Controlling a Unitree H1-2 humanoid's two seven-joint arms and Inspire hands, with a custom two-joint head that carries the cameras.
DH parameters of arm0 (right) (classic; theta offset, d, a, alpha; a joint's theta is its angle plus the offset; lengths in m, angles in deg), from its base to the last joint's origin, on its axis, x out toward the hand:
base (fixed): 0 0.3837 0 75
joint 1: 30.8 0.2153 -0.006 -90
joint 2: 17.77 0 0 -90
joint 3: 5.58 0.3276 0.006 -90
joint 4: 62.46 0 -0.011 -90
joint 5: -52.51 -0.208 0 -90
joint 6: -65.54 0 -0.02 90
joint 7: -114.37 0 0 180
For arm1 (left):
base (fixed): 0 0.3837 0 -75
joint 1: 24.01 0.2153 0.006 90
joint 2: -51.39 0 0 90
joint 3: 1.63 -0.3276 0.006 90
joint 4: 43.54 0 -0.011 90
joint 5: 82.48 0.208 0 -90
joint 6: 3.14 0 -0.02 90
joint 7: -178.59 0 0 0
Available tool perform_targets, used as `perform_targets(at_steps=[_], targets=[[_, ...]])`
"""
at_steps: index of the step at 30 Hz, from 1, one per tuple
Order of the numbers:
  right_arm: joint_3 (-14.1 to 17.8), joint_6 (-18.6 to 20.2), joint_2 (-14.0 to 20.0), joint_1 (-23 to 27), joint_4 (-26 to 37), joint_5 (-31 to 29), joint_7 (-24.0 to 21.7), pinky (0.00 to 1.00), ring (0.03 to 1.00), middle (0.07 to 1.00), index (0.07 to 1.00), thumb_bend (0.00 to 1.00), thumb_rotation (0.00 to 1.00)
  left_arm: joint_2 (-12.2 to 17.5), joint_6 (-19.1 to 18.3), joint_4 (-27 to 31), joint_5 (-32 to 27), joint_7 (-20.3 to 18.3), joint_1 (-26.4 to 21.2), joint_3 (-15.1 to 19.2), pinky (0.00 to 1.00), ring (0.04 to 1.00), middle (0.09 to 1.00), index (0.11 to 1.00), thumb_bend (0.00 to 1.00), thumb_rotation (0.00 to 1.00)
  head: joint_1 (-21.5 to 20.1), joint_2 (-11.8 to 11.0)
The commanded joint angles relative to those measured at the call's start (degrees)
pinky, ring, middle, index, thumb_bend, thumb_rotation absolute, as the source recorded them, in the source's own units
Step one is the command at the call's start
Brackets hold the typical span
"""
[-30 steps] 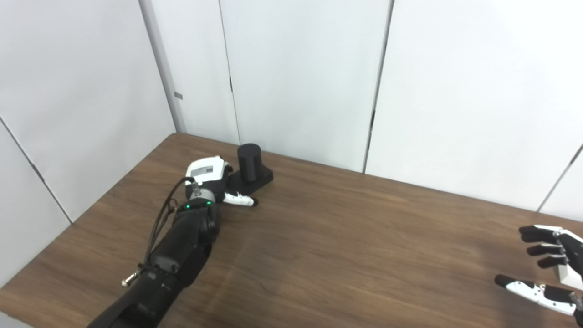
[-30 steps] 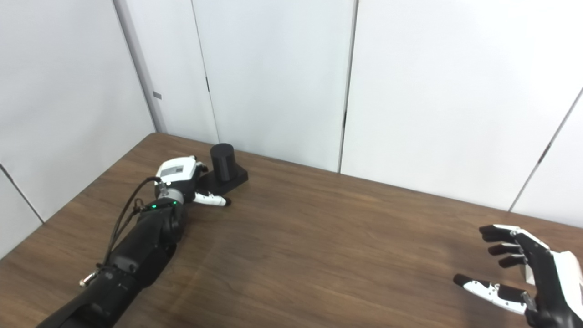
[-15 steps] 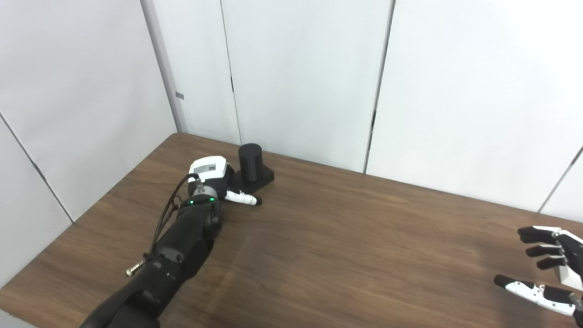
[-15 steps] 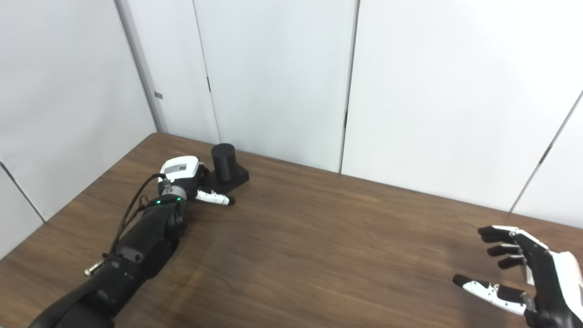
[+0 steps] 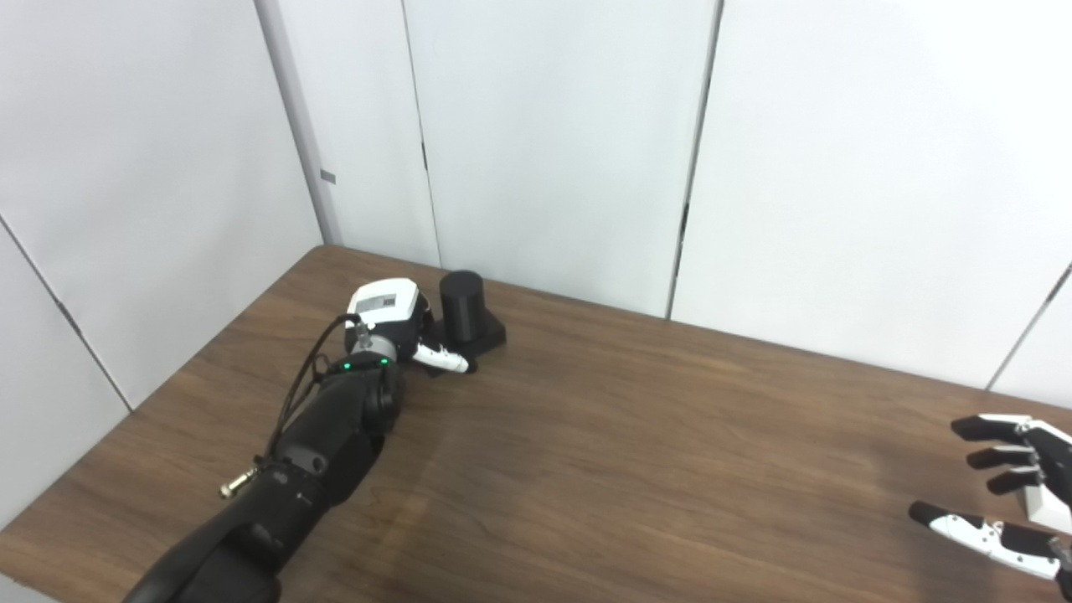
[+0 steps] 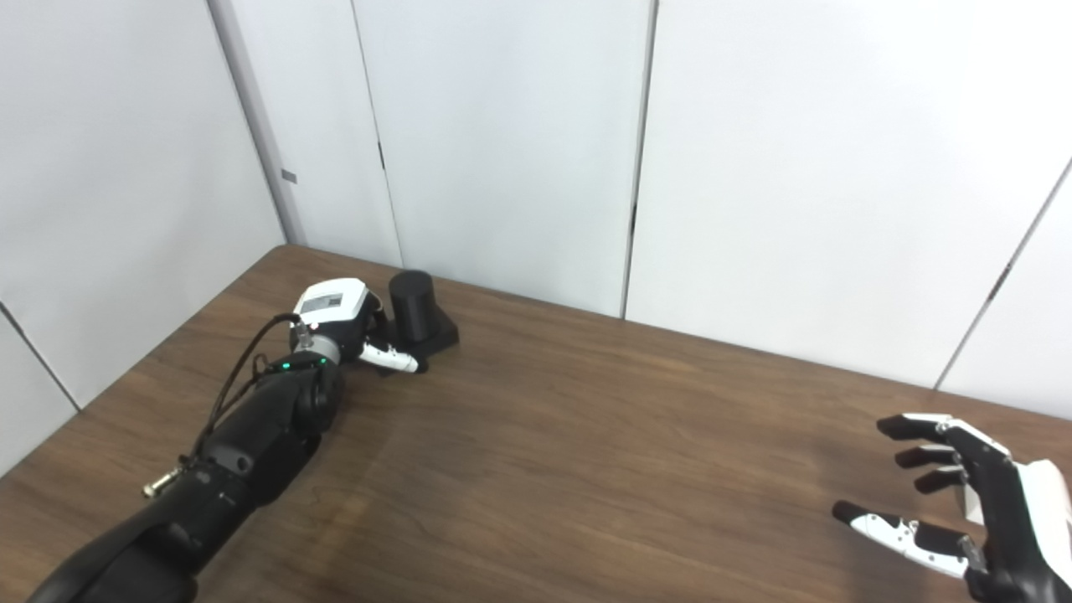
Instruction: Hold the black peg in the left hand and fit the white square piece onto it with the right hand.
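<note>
At the far left corner of the wooden surface, the left robot hand presses against the black peg, upright on its base, apparently closing to steady it. The right robot hand waits spread and empty; no white square piece or container shows.

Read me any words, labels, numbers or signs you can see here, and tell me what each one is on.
No text can be read.
Grey label patch on the back of the left hand: too blurred to read.
Small grey tag on the wall strip: too small to read.
Black peg and right hand: no markings visible.
</note>
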Motion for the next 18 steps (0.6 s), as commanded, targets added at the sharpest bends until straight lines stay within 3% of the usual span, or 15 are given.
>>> perform_targets(at_steps=[1, 3, 7, 12, 18], targets=[[0.24, -1.52, 0.59, 1.55, 1.66, -0.23, 0.35, 0.49, 0.598, 0.678, 0.604, 0.65, 0.0, 1.75, -0.39, 0.59, -0.13, -1.92, -1.63, -1.13, 0.69, 0.797, 0.726, 0.488, 0.52, 0.07, -0.01, 0.08], [0.24, -1.93, 0.6, 1.57, 1.24, -0.18, 0.58, 0.49, 0.601, 0.681, 0.6, 0.65, 0.0, 1.92, -0.69, 0.82, -0.25, -3.21, -1.87, -1.82, 0.67, 0.779, 0.721, 0.487, 0.52, 0.06, -0.01, 0.08], [0.09, -2.07, 0.65, 1.76, 0.88, 0.31, 0.77, 0.49, 0.6, 0.678, 0.598, 0.65, 0.0, 2.47, 0.41, 1.72, -0.58, -4.12, -1.65, -2.85, 0.71, 0.814, 0.75, 0.487, 0.52, 0.06, -0.09, 0.24], [0.02, -2.01, 0.59, 1.87, 0.9, 0.29, 0.7, 0.5, 0.609, 0.678, 0.6, 0.65, 0.0, 2.93, 4.82, 3.11, -3.57, -3.1, -0.03, -2.84, 0.71, 0.828, 0.794, 0.483, 0.52, 0.06, -0.54, 0.43], [-0.01, -1.5, 0.64, 2.0, 0.82, 0.42, 0.51, 0.52, 0.619, 0.683, 0.604, 0.65, 0.0, 3.37, 13.5, 5.97, -5.36, -2.01, 3.02, -4.95, 0.71, 0.832, 0.808, 0.485, 0.52, 0.06, -1.08, 0.53]])
